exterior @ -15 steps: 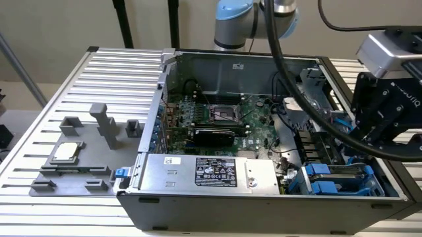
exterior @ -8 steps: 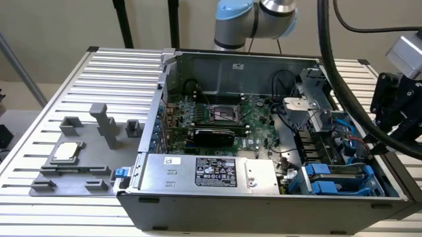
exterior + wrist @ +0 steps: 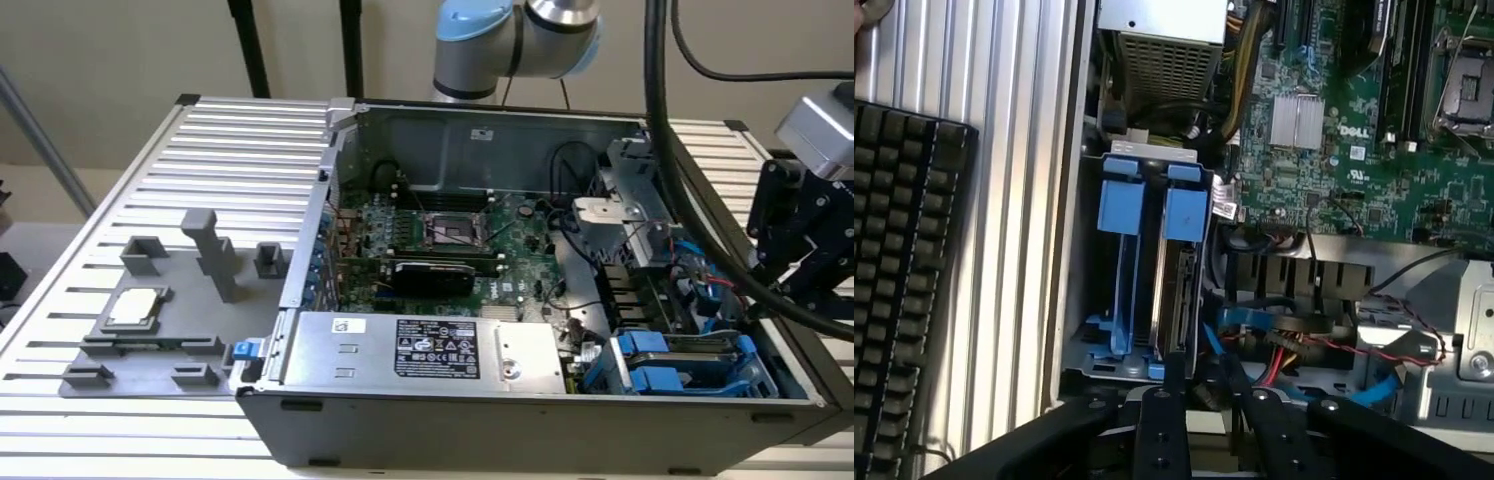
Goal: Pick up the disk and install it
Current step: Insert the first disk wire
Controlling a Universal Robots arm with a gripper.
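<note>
**Disk (image 3: 1179,300) and gripper (image 3: 1209,400), read near to far in the exterior view.**

At the near corner of the case (image 3: 534,420), on the exterior view's right, the disk stands on edge in the bay (image 3: 1104,372). It is clipped in its blue frame, with a second blue frame (image 3: 1124,230) just beside it.

Treat the disk as dense and rigid, with smooth metal faces that may slip. It is probably sensitive to knocks, so you should not squeeze its connector end or circuit side. You would best take it across the two long sides, on the blue frame or the metal flanks, where the pads bear on stiff material. You cannot read from here whether it is fully seated.

Above and just behind the bay hangs the gripper. Its two black fingers (image 3: 1159,430) stand apart, with cables (image 3: 1284,355) visible through the gap, and they hold nothing. In the wrist view one fingertip lies near the disk's end; you cannot tell whether it touches.

Farther in lies the board (image 3: 527,225), and at the back stands the arm (image 3: 514,35).
</note>
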